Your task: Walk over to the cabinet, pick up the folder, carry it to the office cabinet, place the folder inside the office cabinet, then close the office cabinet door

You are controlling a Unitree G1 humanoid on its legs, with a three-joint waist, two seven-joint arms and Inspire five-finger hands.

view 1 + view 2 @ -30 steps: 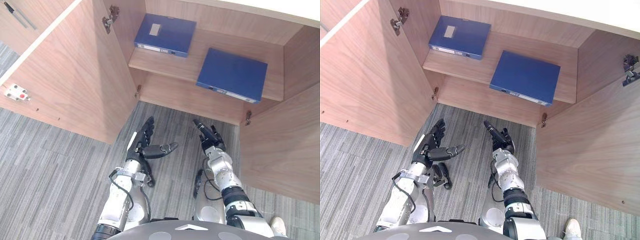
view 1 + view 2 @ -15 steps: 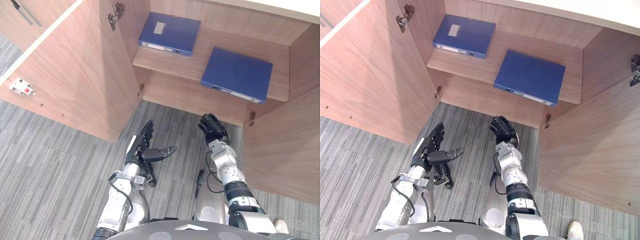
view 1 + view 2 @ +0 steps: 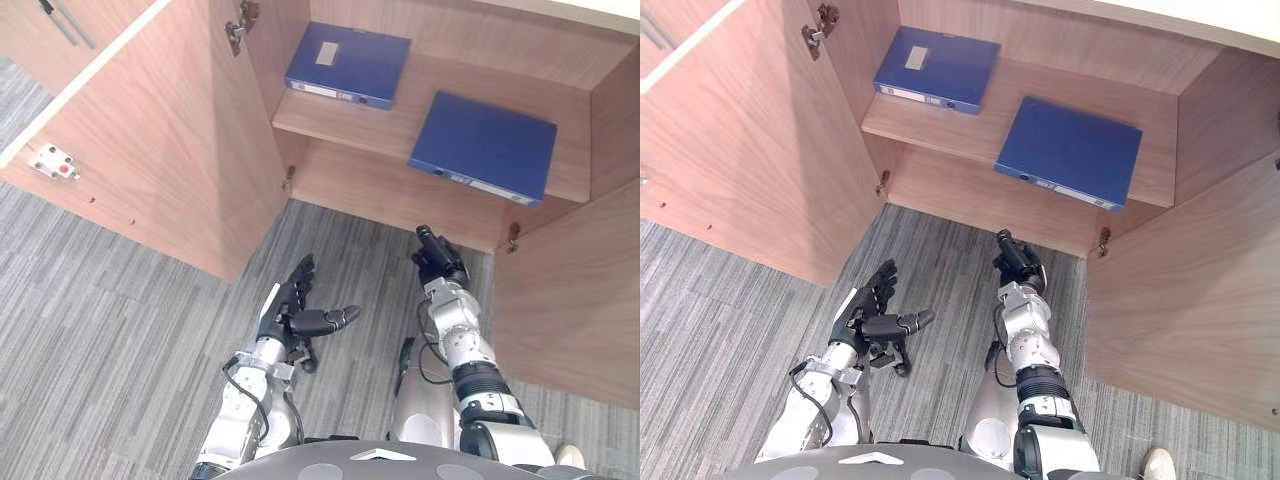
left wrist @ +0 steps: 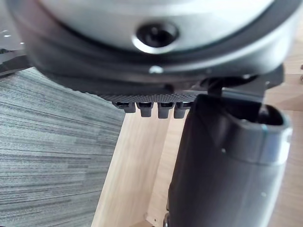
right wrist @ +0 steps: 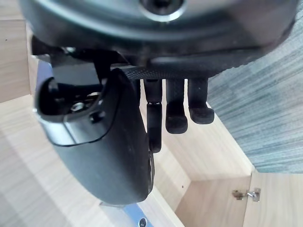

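Note:
Two blue folders lie flat on the shelf (image 3: 390,128) of the open wooden cabinet: one at the back left (image 3: 347,65), one to the right (image 3: 483,146) with its spine at the shelf's front edge. My left hand (image 3: 295,310) hovers over the carpet in front of the cabinet, fingers straight, thumb out to the side, holding nothing. My right hand (image 3: 438,264) is raised below the right folder, a good way short of it. Its fingers (image 5: 176,113) are curled in and empty.
The cabinet's left door (image 3: 170,150) stands swung wide open, close to my left hand. The right door (image 3: 570,300) stands open beside my right arm. Grey striped carpet (image 3: 100,330) covers the floor. A lower compartment (image 3: 400,195) opens beneath the shelf.
My right hand's fingers have curled from straight into a fist. The left hand has kept its pose. The whole picture has shifted slightly, so the camera has moved.

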